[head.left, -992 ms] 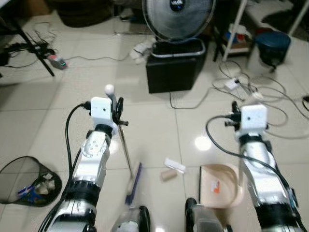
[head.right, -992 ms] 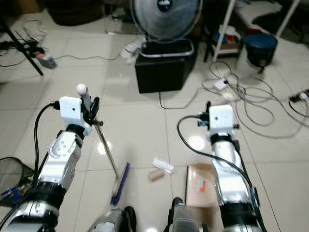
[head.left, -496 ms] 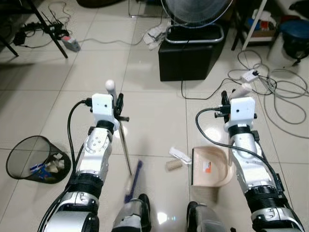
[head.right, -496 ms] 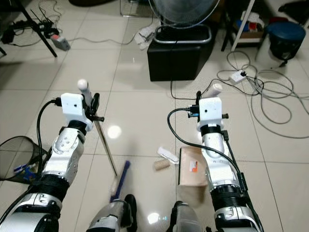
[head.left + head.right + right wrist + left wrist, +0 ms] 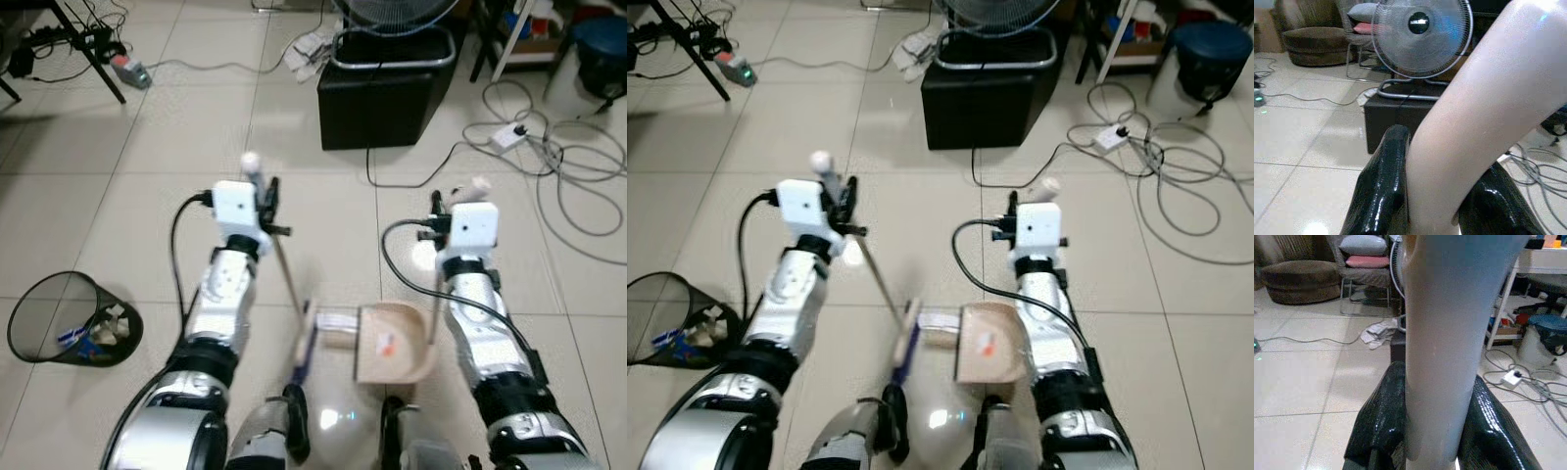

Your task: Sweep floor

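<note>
My left gripper (image 5: 1435,431) is shut on the broom handle (image 5: 1449,333), its black fingers (image 5: 1378,421) pressed on both sides. The thin handle slants down from its white tip (image 5: 252,160) to the brush head (image 5: 306,338) on the tiles before my feet. My right gripper (image 5: 1435,196) is shut on the pale dustpan handle (image 5: 1484,98). The beige dustpan (image 5: 392,343) lies flat on the floor, mouth toward the brush. A white wrapper (image 5: 336,320) and a small brown piece (image 5: 338,339) lie between the brush and the pan's mouth.
A wire waste basket (image 5: 64,318) with scraps stands on the floor at my left. Ahead are a black box (image 5: 387,93) with a fan on top, loose cables (image 5: 549,166) and a power strip (image 5: 509,135) to the right, and a tripod leg (image 5: 88,49) far left.
The view has shifted as I moved. The brush head has swung right and the dustpan has come left, so the wrapper and brown piece now sit squeezed between them.
</note>
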Available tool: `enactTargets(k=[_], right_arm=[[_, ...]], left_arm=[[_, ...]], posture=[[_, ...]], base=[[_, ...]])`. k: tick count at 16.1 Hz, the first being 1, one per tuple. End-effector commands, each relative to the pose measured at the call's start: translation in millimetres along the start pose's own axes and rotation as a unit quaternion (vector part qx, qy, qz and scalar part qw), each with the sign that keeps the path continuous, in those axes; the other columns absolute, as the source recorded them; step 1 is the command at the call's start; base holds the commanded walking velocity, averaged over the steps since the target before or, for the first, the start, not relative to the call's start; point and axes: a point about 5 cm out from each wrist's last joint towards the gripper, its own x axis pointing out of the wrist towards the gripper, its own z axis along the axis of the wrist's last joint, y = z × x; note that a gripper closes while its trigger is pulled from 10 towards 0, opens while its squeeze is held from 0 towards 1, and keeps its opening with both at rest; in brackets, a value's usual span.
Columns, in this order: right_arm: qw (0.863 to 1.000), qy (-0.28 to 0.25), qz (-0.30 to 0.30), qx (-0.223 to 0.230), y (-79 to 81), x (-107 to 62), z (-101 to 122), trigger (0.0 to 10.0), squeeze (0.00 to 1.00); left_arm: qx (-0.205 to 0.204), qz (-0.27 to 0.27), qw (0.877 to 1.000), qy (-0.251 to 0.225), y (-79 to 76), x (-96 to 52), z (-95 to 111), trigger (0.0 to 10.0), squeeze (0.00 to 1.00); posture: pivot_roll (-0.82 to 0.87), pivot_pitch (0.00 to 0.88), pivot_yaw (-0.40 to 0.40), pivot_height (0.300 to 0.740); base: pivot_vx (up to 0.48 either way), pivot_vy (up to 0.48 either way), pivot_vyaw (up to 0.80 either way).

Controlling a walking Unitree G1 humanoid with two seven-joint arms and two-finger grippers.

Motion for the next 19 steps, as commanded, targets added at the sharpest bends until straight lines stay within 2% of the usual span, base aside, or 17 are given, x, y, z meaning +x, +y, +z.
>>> enactTargets(k=[1, 3, 4, 6, 8, 10, 12, 13, 14, 15, 17, 19], right_arm=[[1.0, -0.006, 0.021, 0.015, 12.7, -0.4, 2, 10.0, 0.0], [0.999, -0.009, 0.033, 0.023, 21.3, -0.7, 3, 10.0, 0.0], [0.999, -0.008, 0.034, 0.024, 22.0, -0.7, 2, 10.0, 0.0], [0.999, -0.004, 0.022, 0.026, 16.4, -1.0, 0, 10.0, 0.0], [1.0, 0.0, 0.006, 0.029, 9.4, -0.1, -2, 10.0, 0.0], [0.999, 0.002, -0.005, 0.032, 3.2, -0.5, -3, 10.0, 0.0], [0.999, 0.002, -0.007, 0.034, 1.0, -2.4, -5, 10.0, 0.0], [0.999, 0.002, -0.008, 0.034, 0.4, -4.3, -6, 10.0, 0.0], [0.999, 0.003, -0.009, 0.034, -0.1, -5.9, -6, 10.0, 0.0], [0.999, 0.005, -0.013, 0.035, -1.2, -7.8, -8, 10.0, 0.0], [0.999, 0.006, -0.015, 0.035, -1.9, -8.6, -9, 10.0, 0.0], [0.999, 0.006, -0.011, 0.033, -0.2, -9.4, -9, 10.0, 0.0]], left_arm=[[-0.039, 0.003, 0.999, -0.004, -4.3, 0.5, -1, 10.0, 0.0], [-0.093, -0.024, 0.995, -0.023, -17.2, 5.6, 6, 10.0, 0.0], [-0.107, -0.031, 0.993, -0.03, -20.0, 7.9, 9, 10.0, 0.0], [-0.151, -0.022, 0.987, -0.051, -16.4, 16.1, 22, 10.0, 0.0], [-0.17, -0.012, 0.983, -0.067, -10.5, 22.1, 32, 10.0, 0.0], [-0.174, -0.027, 0.98, -0.09, -7.8, 29.0, 46, 10.0, 0.0], [-0.148, -0.075, 0.98, -0.111, -11.3, 34.0, 60, 10.0, 0.0], [-0.108, -0.105, 0.98, -0.131, -11.0, 36.1, 72, 10.0, 0.0], [-0.06, -0.113, 0.981, -0.147, -5.9, 37.2, 81, 10.0, 0.0], [0.022, -0.094, 0.985, -0.146, 7.9, 38.0, 85, 10.0, 0.0], [0.08, -0.076, 0.986, -0.121, 20.3, 35.9, 79, 10.0, 0.0], [0.134, -0.016, 0.99, -0.031, 48.8, 20.8, 47, 10.0, 0.0]], posture=[[0.02, 0.322, 0.115, 0.74], [0.02, 0.313, 0.114, 0.74], [0.02, 0.306, 0.115, 0.74], [0.02, 0.283, 0.12, 0.74], [0.02, 0.267, 0.124, 0.74], [0.02, 0.25, 0.127, 0.74], [0.02, 0.238, 0.13, 0.74], [0.02, 0.234, 0.134, 0.74], [0.01, 0.232, 0.138, 0.74], [0.01, 0.231, 0.14, 0.74], [0.01, 0.231, 0.141, 0.74], [0.02, 0.241, 0.138, 0.74]], base=[[0.0, 0.0, 0.0], [0.0, 0.0, 0.0], [0.0, 0.0, 0.0], [0.0, 0.0, 0.0], [0.0, 0.0, 0.0], [0.0, 0.0, 0.0], [0.0, 0.0, 0.0], [0.0, 0.0, 0.0], [0.0, 0.0, 0.0], [0.0, 0.0, 0.0], [0.0, 0.0, 0.0], [0.0, 0.0, 0.0]])
